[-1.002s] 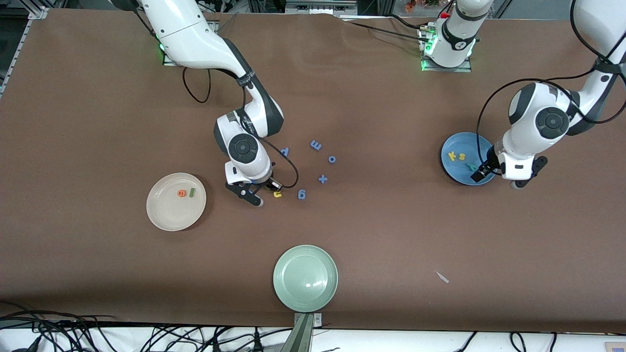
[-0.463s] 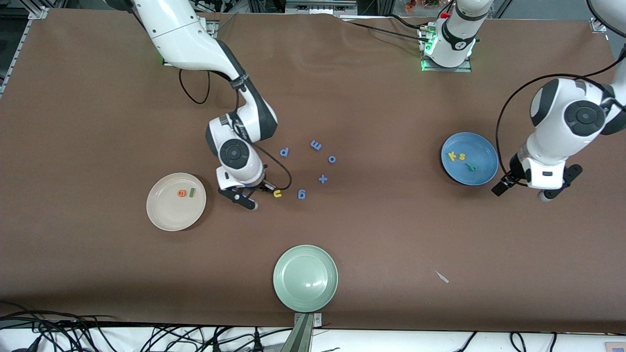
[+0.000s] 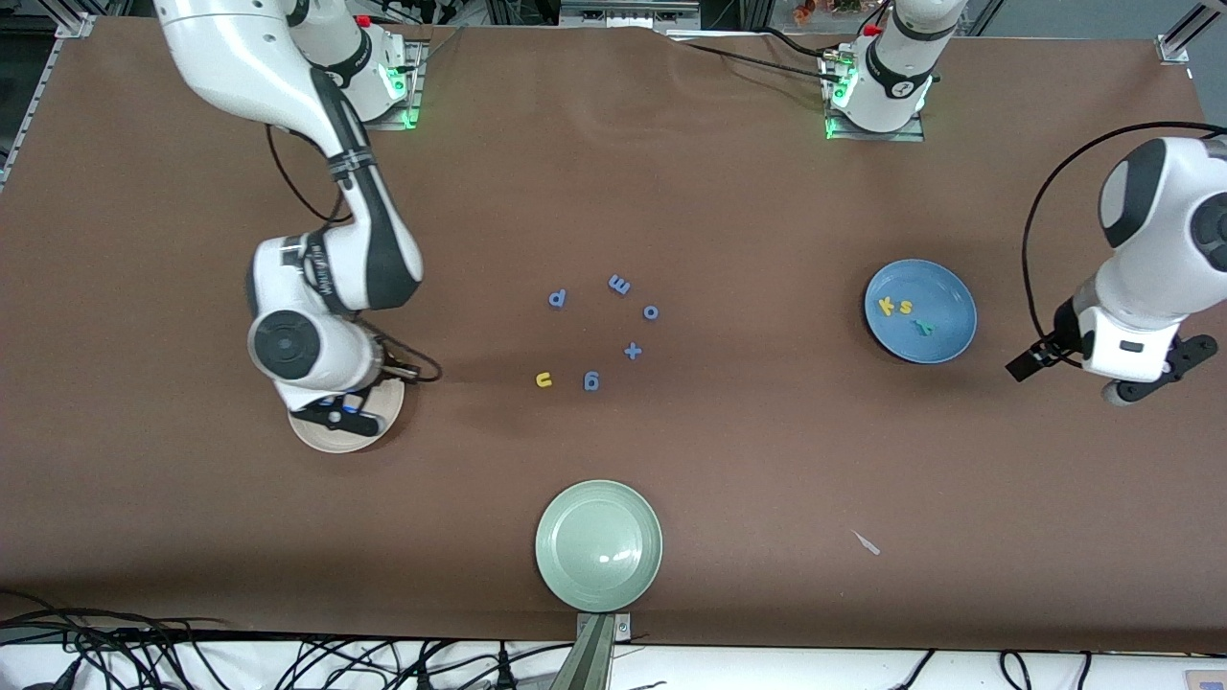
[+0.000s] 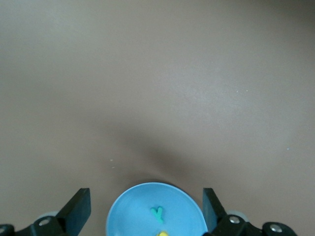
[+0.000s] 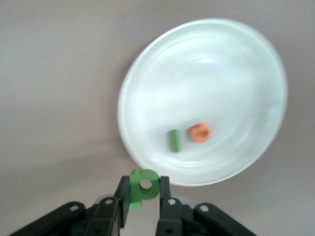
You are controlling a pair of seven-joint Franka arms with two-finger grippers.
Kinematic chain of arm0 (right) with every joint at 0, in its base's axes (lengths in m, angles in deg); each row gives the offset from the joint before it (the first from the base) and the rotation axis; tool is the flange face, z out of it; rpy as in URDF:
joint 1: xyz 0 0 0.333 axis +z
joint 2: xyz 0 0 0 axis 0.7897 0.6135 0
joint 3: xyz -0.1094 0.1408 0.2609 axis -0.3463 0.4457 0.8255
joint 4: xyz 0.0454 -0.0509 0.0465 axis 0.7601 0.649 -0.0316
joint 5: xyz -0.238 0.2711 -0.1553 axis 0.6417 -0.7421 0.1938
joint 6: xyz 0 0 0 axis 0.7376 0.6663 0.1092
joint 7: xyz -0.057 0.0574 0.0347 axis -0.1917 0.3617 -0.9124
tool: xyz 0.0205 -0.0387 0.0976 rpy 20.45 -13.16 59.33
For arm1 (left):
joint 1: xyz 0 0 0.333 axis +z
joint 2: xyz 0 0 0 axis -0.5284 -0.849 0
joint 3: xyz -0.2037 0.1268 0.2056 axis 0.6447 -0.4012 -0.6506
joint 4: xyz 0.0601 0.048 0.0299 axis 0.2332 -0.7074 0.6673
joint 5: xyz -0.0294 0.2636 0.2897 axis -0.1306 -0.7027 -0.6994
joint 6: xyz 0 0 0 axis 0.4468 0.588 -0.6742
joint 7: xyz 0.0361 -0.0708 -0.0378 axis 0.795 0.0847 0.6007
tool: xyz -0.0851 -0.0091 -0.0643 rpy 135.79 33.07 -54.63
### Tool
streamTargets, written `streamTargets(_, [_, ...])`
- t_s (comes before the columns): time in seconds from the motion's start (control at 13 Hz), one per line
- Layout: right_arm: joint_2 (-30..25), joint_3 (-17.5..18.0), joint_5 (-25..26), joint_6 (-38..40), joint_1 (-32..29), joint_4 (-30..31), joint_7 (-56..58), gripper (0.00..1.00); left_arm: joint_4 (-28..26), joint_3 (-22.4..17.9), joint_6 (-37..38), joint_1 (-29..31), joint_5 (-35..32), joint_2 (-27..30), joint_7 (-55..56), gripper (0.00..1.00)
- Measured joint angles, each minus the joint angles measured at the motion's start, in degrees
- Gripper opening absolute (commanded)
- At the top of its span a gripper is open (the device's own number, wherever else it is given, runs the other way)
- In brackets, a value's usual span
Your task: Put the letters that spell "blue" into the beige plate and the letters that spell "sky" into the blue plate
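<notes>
Green "b" on its way into the beige plate

The right gripper (image 5: 142, 196) hangs over the beige plate (image 3: 316, 443), jaws narrowed on the green "b" (image 5: 142, 186); "e" (image 5: 200, 133) and "l" (image 5: 173, 140) already lie in the plate. The step looks like the drop: next, lower over the plate and let go. The yellow "u" (image 3: 544, 380) waits on the desk (image 3: 729, 192). "k" (image 3: 887, 306), "s" (image 3: 905, 307) and "y" (image 3: 925, 327) sit in the blue plate (image 3: 944, 287); the left gripper (image 3: 1024, 364) is moving up and away from it, jaws wide and empty.
</notes>
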Motion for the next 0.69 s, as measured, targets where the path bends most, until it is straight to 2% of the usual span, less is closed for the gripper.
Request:
streamTargets(0.15, [0.2,-0.7,0.0,-0.1,-0.1,0.7,1.8,0.69,4.9,0.0,5.0,0.1,0.3,0.0,-4.8,1.00])
streamTargets(0.23, [0.2,-0.7,0.0,-0.2,0.0,1.0,1.9,0.78,6.6,0.0,6.5,0.1,0.9,0.0,-6.4,1.00])
streamTargets(0.54, [0.2,-0.7,-0.2,-0.4,0.2,1.2,1.9,0.80,10.0,-0.9,9.7,-0.6,5.3,0.2,-8.5,1.00])
streamTargets(0.69, [0.2,-0.6,-3.7,-0.8,0.6,0.9,0.0,0.80,10.4,-7.1,9.8,-5.3,11.0,2.0,-9.1,1.00])
